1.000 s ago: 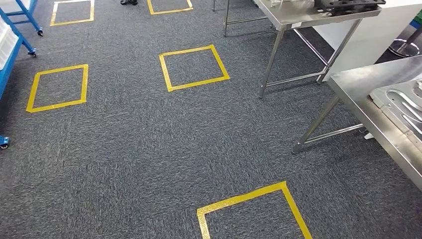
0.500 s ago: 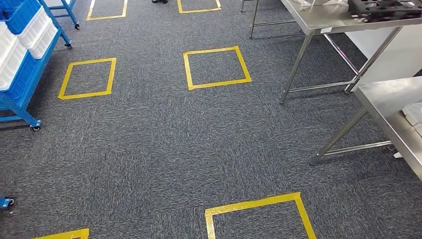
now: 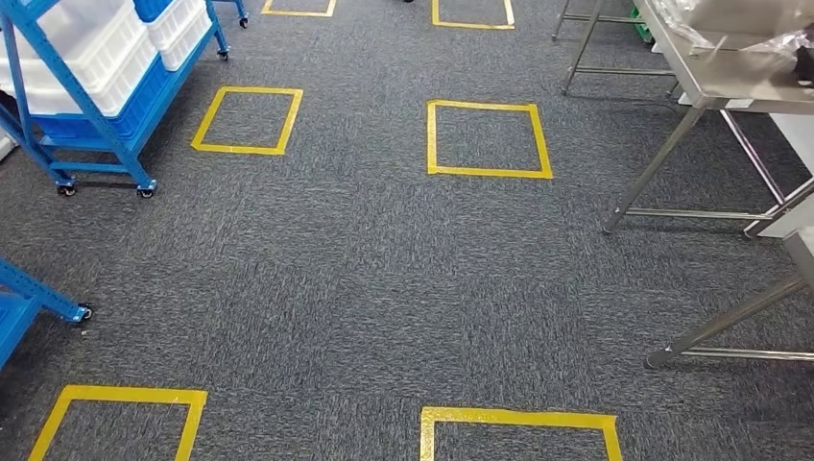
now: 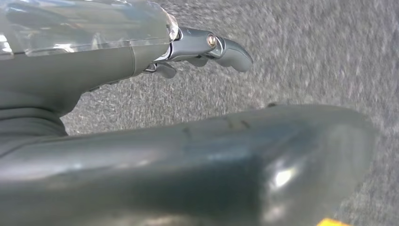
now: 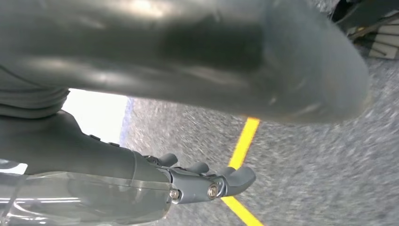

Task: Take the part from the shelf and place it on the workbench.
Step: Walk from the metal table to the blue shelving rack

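Note:
A blue wheeled shelf (image 3: 110,130) with white bins (image 3: 91,53) stands at the far left on the carpet. Which part it holds I cannot tell from here. A steel workbench (image 3: 715,77) stands at the far right, with crinkled clear plastic (image 3: 706,29) on top. My left hand (image 4: 117,66) hangs over bare carpet with its fingers (image 4: 221,47) stretched out and nothing in it. My right hand (image 5: 94,155) also hangs over the carpet, fingers (image 5: 226,181) extended and holding nothing.
Yellow tape squares (image 3: 488,139) mark the grey carpet in rows. A second blue frame on a caster (image 3: 43,293) juts in at the left edge. The leg of a nearer steel table (image 3: 734,322) crosses the right edge. Open carpet lies between shelf and tables.
The camera has swung left: the blue shelf with white bins has come into view at the left, and the steel tables have slid toward the right edge.

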`<state>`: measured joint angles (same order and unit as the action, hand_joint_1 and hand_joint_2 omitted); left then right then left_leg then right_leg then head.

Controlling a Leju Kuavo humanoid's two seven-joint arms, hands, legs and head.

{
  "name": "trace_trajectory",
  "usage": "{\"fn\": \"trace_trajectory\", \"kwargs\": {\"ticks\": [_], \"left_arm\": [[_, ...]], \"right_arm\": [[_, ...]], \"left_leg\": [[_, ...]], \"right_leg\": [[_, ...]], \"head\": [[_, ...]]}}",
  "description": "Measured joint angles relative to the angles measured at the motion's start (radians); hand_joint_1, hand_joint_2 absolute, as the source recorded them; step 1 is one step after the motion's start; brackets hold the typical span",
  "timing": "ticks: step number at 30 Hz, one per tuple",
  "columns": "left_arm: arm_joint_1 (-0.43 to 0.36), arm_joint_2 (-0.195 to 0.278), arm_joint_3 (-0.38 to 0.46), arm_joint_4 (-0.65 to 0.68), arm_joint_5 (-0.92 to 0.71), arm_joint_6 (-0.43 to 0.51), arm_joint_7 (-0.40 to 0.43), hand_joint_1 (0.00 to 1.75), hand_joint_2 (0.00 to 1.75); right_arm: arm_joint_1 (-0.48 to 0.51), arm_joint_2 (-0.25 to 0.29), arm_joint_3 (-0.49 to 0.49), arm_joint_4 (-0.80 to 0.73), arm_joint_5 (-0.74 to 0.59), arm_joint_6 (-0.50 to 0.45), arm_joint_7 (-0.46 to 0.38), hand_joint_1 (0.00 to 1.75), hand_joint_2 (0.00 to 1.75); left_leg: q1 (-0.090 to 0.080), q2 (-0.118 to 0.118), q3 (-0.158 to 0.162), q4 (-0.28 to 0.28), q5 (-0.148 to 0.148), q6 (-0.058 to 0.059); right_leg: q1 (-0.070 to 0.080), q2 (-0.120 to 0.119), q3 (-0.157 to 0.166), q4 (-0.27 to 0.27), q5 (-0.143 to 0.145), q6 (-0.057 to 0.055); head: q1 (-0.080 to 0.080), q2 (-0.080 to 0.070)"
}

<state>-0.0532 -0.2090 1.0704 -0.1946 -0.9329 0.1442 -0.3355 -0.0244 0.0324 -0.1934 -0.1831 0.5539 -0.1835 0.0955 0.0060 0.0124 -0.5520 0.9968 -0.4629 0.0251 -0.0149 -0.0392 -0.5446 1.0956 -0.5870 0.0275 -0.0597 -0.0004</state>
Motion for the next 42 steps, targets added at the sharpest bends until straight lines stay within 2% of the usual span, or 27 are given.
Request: {"fn": "trace_trajectory", "kwargs": {"ticks": [2,3,4,5,6,8,10,12,14,16,18,19,20,22,23,25,27,28,30,32,33,34,35,36,38,40,42], "left_arm": [[-0.003,0.000,0.000,0.000,-0.002,0.000,0.000,0.00,0.00],[-0.003,0.000,0.000,0.000,-0.003,0.000,-0.001,0.00,0.00],[-0.003,0.000,0.000,0.000,-0.005,0.000,-0.001,0.00,0.00],[-0.002,0.000,0.000,0.000,-0.007,0.000,-0.001,0.00,0.00],[-0.002,0.000,0.000,0.000,-0.009,0.000,-0.001,0.00,0.00],[-0.003,-0.003,0.000,0.000,-0.011,0.000,-0.001,0.00,0.00],[-0.004,-0.008,0.000,0.000,-0.012,0.000,0.000,0.00,0.00],[-0.002,-0.009,0.000,0.000,-0.012,0.000,0.001,0.00,0.00],[-0.001,-0.008,0.000,0.000,-0.012,0.000,0.002,0.00,0.00],[-0.004,-0.007,0.000,0.000,-0.012,0.000,0.002,0.00,0.00],[-0.006,-0.006,0.000,0.000,-0.012,-0.001,0.002,0.00,0.00],[-0.005,-0.004,0.000,0.000,-0.012,-0.002,0.002,0.00,0.00],[-0.003,-0.003,0.000,0.000,-0.012,-0.002,0.001,0.00,0.00],[-0.002,-0.002,0.000,0.000,-0.011,-0.002,0.001,0.00,0.00],[-0.003,-0.002,0.000,0.000,-0.011,-0.003,0.000,0.00,0.00],[-0.004,-0.003,0.000,0.000,-0.011,-0.003,0.000,0.00,0.00],[-0.003,-0.001,0.000,0.000,-0.010,-0.002,0.000,0.00,0.00],[-0.003,0.000,0.000,0.000,-0.010,-0.002,0.000,0.00,0.00],[-0.004,0.000,0.000,0.000,-0.009,-0.002,0.001,0.00,0.00],[-0.006,0.000,0.000,0.000,-0.009,-0.002,0.002,0.00,0.00],[-0.005,0.000,0.000,0.000,-0.009,-0.002,0.003,0.00,0.00],[-0.005,0.000,0.000,0.000,-0.009,-0.002,0.004,0.00,0.00],[-0.004,0.000,0.000,0.000,-0.009,-0.001,0.005,0.00,0.00],[-0.004,0.000,0.000,0.000,-0.008,-0.001,0.005,0.00,0.00],[-0.005,0.000,0.000,0.000,-0.008,-0.001,0.006,0.00,0.00],[-0.005,-0.002,0.000,0.000,-0.009,-0.002,0.007,0.00,0.00],[-0.002,-0.002,0.000,0.000,-0.009,-0.003,0.007,0.00,0.00]], "right_arm": [[0.004,0.000,0.000,0.000,-0.001,0.000,0.000,0.00,0.00],[0.005,0.000,0.000,0.000,-0.001,0.000,0.000,0.00,0.00],[0.006,0.000,0.000,0.000,-0.002,0.000,0.000,0.00,0.00],[0.007,0.000,0.000,0.000,-0.003,0.000,0.000,0.00,0.00],[0.007,0.000,0.000,0.000,-0.003,0.000,0.000,0.00,0.00],[0.009,-0.002,-0.001,0.001,-0.003,0.000,0.000,0.00,0.00],[0.008,-0.006,-0.001,0.001,-0.003,0.001,0.000,0.00,0.00],[0.003,-0.006,-0.001,0.001,-0.003,0.002,0.000,0.00,0.00],[0.003,-0.003,-0.001,0.001,-0.003,0.004,0.001,0.00,0.00],[0.008,-0.002,-0.001,0.001,-0.002,0.004,0.001,0.00,0.00],[0.010,0.000,-0.001,0.001,-0.002,0.004,0.001,0.00,0.00],[0.009,0.000,-0.001,0.002,-0.002,0.003,0.001,0.00,0.00],[0.008,0.001,-0.001,0.002,-0.001,0.003,0.001,0.00,0.00],[0.006,0.002,-0.001,0.002,0.000,0.001,0.001,0.00,0.00],[0.006,0.001,-0.001,0.002,0.001,0.000,0.001,0.00,0.00],[0.004,0.000,-0.001,0.002,0.002,0.000,0.001,0.00,0.00],[-0.003,0.002,-0.001,0.001,0.002,0.000,0.001,0.00,0.00],[-0.007,0.004,-0.001,0.001,0.002,0.000,0.001,0.00,0.00],[-0.007,0.006,-0.001,0.001,0.003,0.001,0.001,0.00,0.00],[-0.003,0.006,-0.001,0.001,0.003,0.002,0.002,0.00,0.00],[-0.002,0.007,-0.001,0.001,0.003,0.003,0.002,0.00,0.00],[0.000,0.007,-0.001,0.001,0.003,0.004,0.002,0.00,0.00],[0.001,0.007,-0.001,0.001,0.003,0.004,0.002,0.00,0.00],[0.002,0.007,-0.001,0.001,0.003,0.004,0.003,0.00,0.00],[0.005,0.006,-0.001,0.002,0.003,0.004,0.003,0.00,0.00],[0.005,0.004,-0.001,0.002,0.003,0.004,0.003,0.00,0.00],[0.000,0.004,-0.002,0.002,0.003,0.004,0.003,0.00,0.00]], "left_leg": [[-0.004,-0.025,-0.001,0.000,0.001,0.005],[-0.008,-0.039,0.000,0.000,0.001,0.007],[-0.011,-0.054,0.002,0.000,0.001,0.008],[-0.014,-0.069,0.004,0.000,0.000,0.009],[-0.015,-0.084,0.007,0.000,-0.001,0.010],[-0.013,-0.110,0.008,0.000,-0.001,0.009],[-0.008,-0.133,0.003,0.000,0.000,0.004],[-0.007,-0.154,0.001,-0.006,0.002,-0.006],[-0.013,-0.122,-0.011,0.020,-0.020,-0.015],[-0.011,-0.060,-0.060,0.122,-0.077,-0.025],[-0.001,-0.033,-0.120,0.236,-0.119,-0.041],[0.006,-0.027,-0.130,0.254,-0.115,-0.050],[0.012,-0.022,-0.120,0.232,-0.092,-0.059],[0.024,0.012,-0.059,0.105,-0.022,-0.078],[0.026,0.028,-0.032,0.049,0.002,-0.081],[0.023,0.041,-0.013,0.009,0.009,-0.067],[0.019,0.020,-0.016,0.015,0.007,-0.043],[0.018,0.012,-0.017,0.014,0.007,-0.035],[0.018,-0.006,-0.018,0.010,0.012,-0.022],[0.014,-0.026,-0.021,0.010,0.014,-0.014],[0.011,-0.038,-0.022,0.010,0.015,-0.012],[0.008,-0.052,-0.021,0.010,0.015,-0.011],[0.005,-0.066,-0.020,0.010,0.015,-0.010],[0.003,-0.081,-0.018,0.010,0.015,-0.010],[0.001,-0.107,-0.018,0.011,0.016,-0.011],[0.001,-0.129,-0.022,0.012,0.019,-0.017],[0.001,-0.150,-0.027,0.009,0.024,-0.028]], "right_leg": [[0.001,0.027,-0.073,0.140,-0.058,-0.003],[0.003,0.031,-0.101,0.186,-0.065,-0.006],[0.007,0.034,-0.112,0.195,-0.049,-0.012],[0.012,0.039,-0.104,0.162,-0.014,-0.021],[0.019,0.051,-0.082,0.098,0.032,-0.032],[0.029,0.105,-0.033,-0.034,0.100,-0.055],[0.033,0.137,-0.013,-0.089,0.116,-0.069],[0.029,0.115,-0.002,-0.109,0.119,-0.072],[0.021,0.083,0.018,-0.143,0.129,-0.072],[0.018,0.049,0.033,-0.161,0.131,-0.070],[0.015,0.016,0.038,-0.160,0.125,-0.065],[0.012,0.002,0.040,-0.158,0.121,-0.061],[0.007,-0.012,0.043,-0.155,0.115,-0.055],[-0.002,-0.035,0.049,-0.140,0.099,-0.039],[-0.003,-0.044,0.050,-0.129,0.089,-0.030],[-0.001,-0.057,0.051,-0.112,0.076,-0.015],[-0.002,-0.068,0.053,-0.108,0.070,-0.005],[-0.006,-0.063,0.053,-0.103,0.062,-0.001],[-0.011,-0.022,0.025,-0.038,0.015,0.003],[-0.009,0.021,-0.042,0.100,-0.053,0.001],[-0.007,0.029,-0.075,0.161,-0.070,-0.002],[-0.005,0.033,-0.094,0.191,-0.068,-0.006],[-0.002,0.037,-0.095,0.181,-0.044,-0.013],[0.001,0.046,-0.079,0.133,-0.006,-0.022],[0.009,0.091,-0.026,-0.002,0.068,-0.040],[0.014,0.124,0.003,-0.075,0.094,-0.048],[0.014,0.112,0.007,-0.086,0.095,-0.051]], "head": [[0.000,0.000],[0.000,0.000],[0.000,0.000],[0.000,0.000],[0.000,0.000],[0.000,0.000],[0.000,0.000],[0.000,0.000],[0.000,0.000],[0.000,0.000],[0.000,0.000],[0.000,0.000],[0.000,0.000],[0.000,0.000],[0.000,0.000],[0.000,0.000],[0.000,0.000],[0.000,0.000],[0.000,0.000],[0.000,0.000],[0.000,0.000],[0.000,0.000],[0.000,0.000],[0.000,0.000],[0.000,0.000],[0.000,0.000],[0.000,0.000]]}}
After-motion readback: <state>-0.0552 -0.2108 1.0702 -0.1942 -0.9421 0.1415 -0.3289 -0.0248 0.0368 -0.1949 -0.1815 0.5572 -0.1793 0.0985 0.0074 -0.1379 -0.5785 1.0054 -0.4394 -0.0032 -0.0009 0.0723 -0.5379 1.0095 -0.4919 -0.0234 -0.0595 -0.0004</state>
